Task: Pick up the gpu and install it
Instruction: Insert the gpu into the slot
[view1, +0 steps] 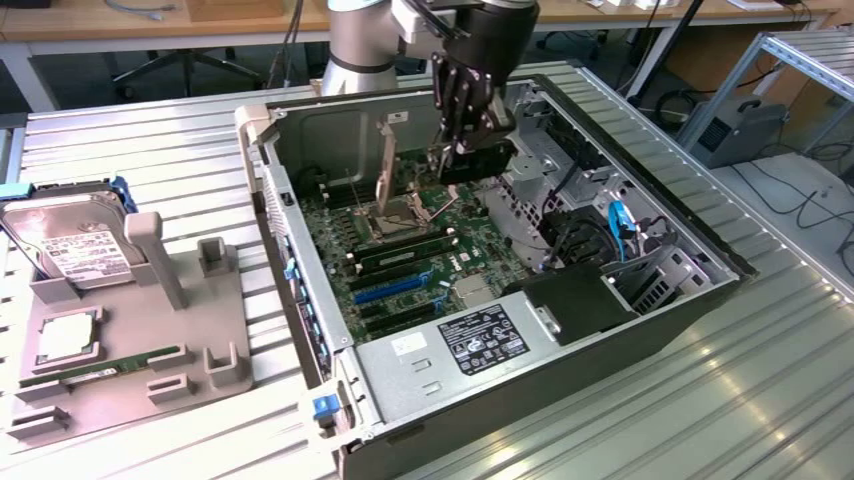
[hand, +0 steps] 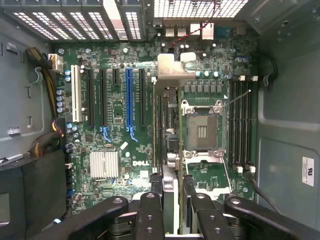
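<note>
- Black tower PC case (view1: 601, 390) lying on its side with the panel off, parked on a ribbed silvery metal table (view1: 761, 400).
- Inside, a green Dell motherboard (view1: 447, 268) with an open silver CPU socket (hand: 202, 131) and a row of long expansion slots, one bright blue slot (hand: 129, 97) among the black ones.
- Finned silver heatsink (hand: 104, 165) just beside the ends of those slots.
- Coming down into the case from above: a black multi-finger gripper (view1: 461, 150) on a grey robot arm.
- Jaws pinched narrow on the gpu (hand: 169, 125), a thin flat card with a dark face, a green-brown board and a silvery metal bracket (hand: 172, 67) at the far end.
- Gripped by its two flat faces, so held on edge.
- In the wrist view, just a skinny edge-on strip running out from between the black fingers (hand: 149, 212).
- Lined up roughly parallel to the slots, in the gap between the slot row and the CPU socket.
- Can't tell if the card's lower edge is touching the board or hanging just above it.
- Over on the exterior view's left, well apart from the case: a grey moulded plastic holder tray (view1: 167, 310) on the table.
- In that tray: a silver hard drive with a white label (view1: 74, 250) leaning up, a square silver CPU chip (view1: 67, 337) lying flat, and a narrow green RAM stick (view1: 127, 362) just beside the chip.
- At the near end of the case, a silver power supply box with a black label (view1: 483, 338).
- Some blue cables (view1: 617, 225) in the drive bay area towards the exterior view's right.
</note>
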